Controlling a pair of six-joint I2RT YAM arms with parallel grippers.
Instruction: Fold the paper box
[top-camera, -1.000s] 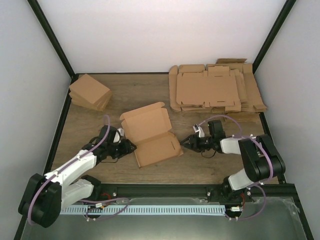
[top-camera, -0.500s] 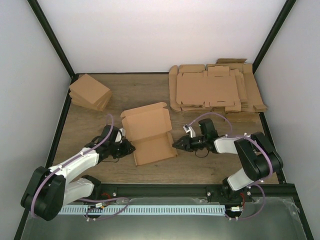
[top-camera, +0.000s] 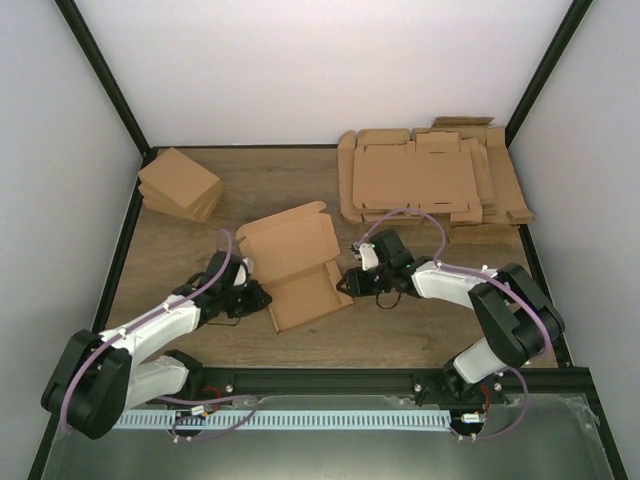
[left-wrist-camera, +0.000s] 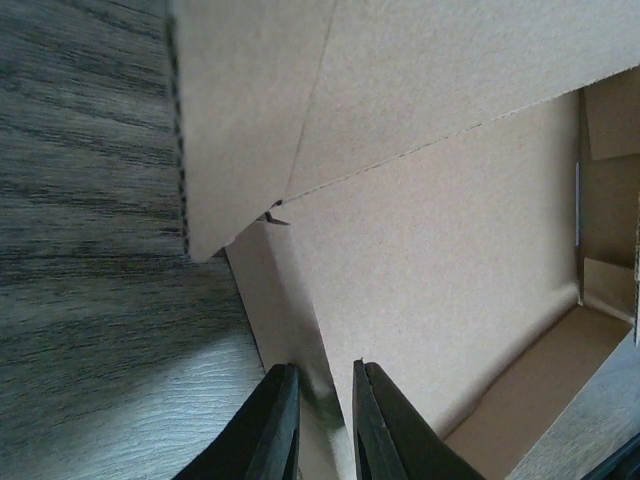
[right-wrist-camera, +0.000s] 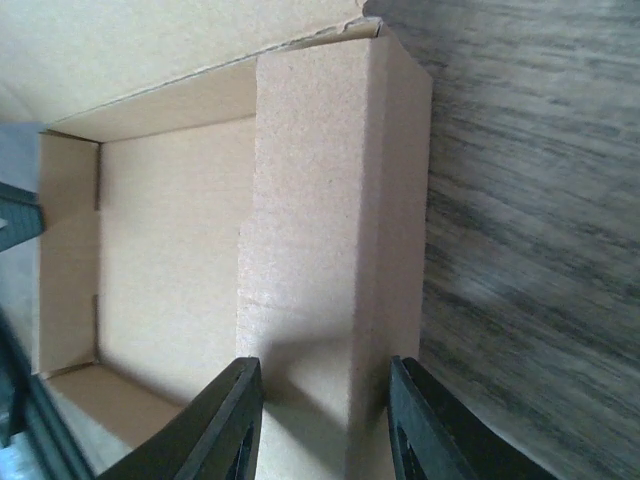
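My left tool (left-wrist-camera: 322, 420) has its tips nearly together, clamped on the thin left wall of the paper box (top-camera: 310, 298). My right tool (right-wrist-camera: 320, 420) straddles the doubled-over right wall, still part open, so it isn't clamped yet. Box sits mid the desk (top-camera: 400, 335) betw. both tools: tray formed, walls up, lid open at the back. Left to do, I reckon – lock side walls, shut + tuck lid. Far back: stack of flat blanks (top-camera: 420, 180) right, pile of folded boxes (top-camera: 180, 185) left.

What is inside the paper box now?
Inside the paper box only bare cardboard floor and walls show, no object. The folded side flap hides the floor under it.
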